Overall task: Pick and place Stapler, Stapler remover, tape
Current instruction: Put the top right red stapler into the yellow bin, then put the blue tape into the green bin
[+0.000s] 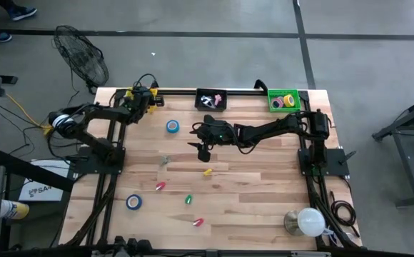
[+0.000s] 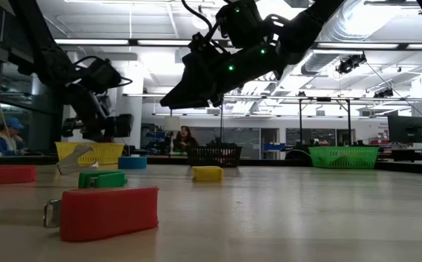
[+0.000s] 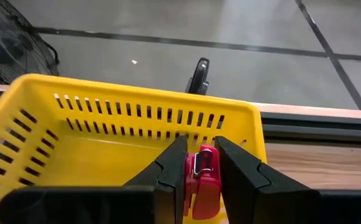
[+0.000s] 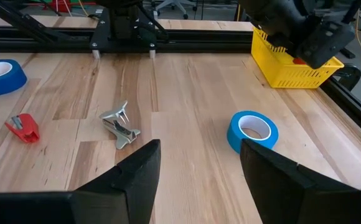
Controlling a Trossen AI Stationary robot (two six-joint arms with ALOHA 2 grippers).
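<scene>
The left end effector is clenched on a small red stapler and hangs over the yellow basket at the far-left corner of the tabletop, which suggests the basket is the sorting bin for staplers and the drop is the step in hand. The right end effector hovers released over the middle of the tabletop, its fingers partly open to the right of the metal staple remover and near a blue tape roll, probably lining up its own pick. Another blue tape roll waits at the near left, while the green basket at the far right already holds tape rolls. A black basket sits between the two at the far edge.
</scene>
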